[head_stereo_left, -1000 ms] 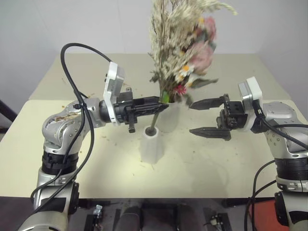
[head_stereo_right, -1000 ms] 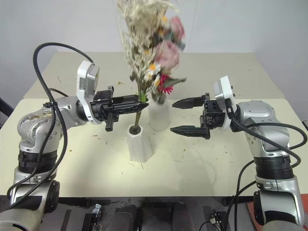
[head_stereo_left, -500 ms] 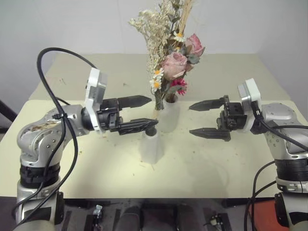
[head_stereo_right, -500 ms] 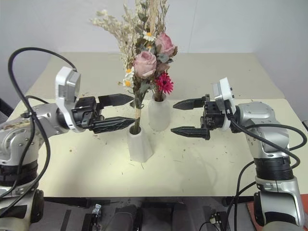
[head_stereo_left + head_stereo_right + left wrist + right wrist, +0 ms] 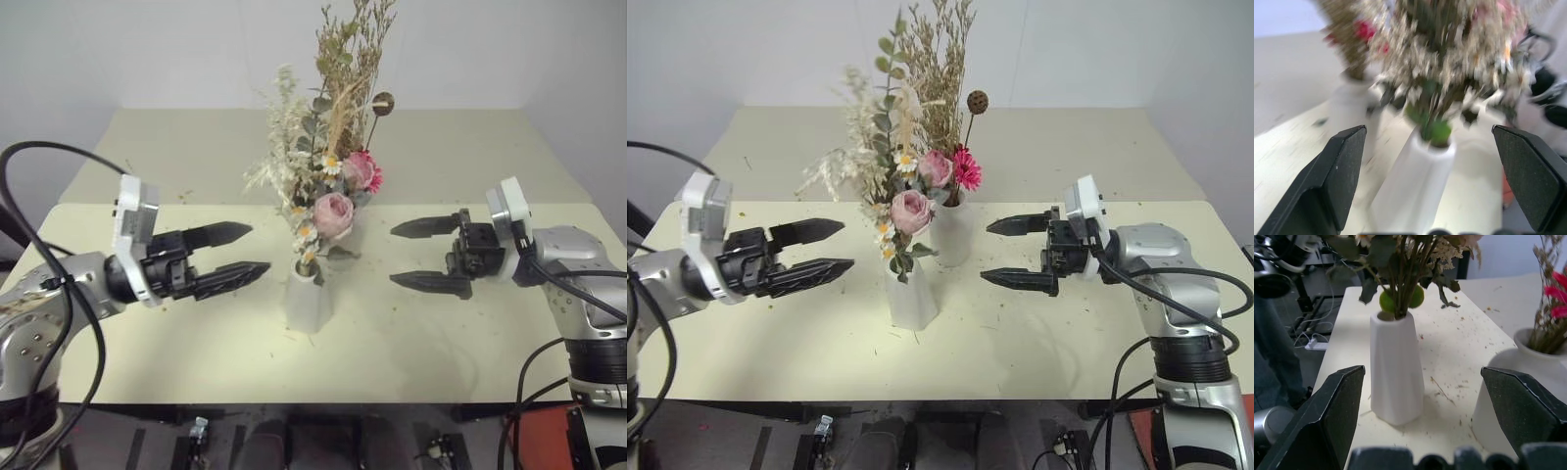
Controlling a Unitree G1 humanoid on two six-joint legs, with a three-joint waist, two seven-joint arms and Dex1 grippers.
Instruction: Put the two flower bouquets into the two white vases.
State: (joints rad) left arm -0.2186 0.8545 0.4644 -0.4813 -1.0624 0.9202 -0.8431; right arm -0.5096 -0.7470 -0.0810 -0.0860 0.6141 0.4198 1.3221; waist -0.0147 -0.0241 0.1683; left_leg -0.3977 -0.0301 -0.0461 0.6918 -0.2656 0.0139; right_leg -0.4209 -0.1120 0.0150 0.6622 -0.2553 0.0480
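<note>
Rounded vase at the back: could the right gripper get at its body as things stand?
Probably yes. The right gripper stands open, pointing toward the rounded vase with bare table between them. The tapered vase with the rose bouquet stands nearer and to the left, off that path.

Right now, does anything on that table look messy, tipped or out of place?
Only some litter: dry bits of stem and petal lie scattered on the table around the two vases. The tapered vase and the round vase both stand upright with their flowers in.
</note>
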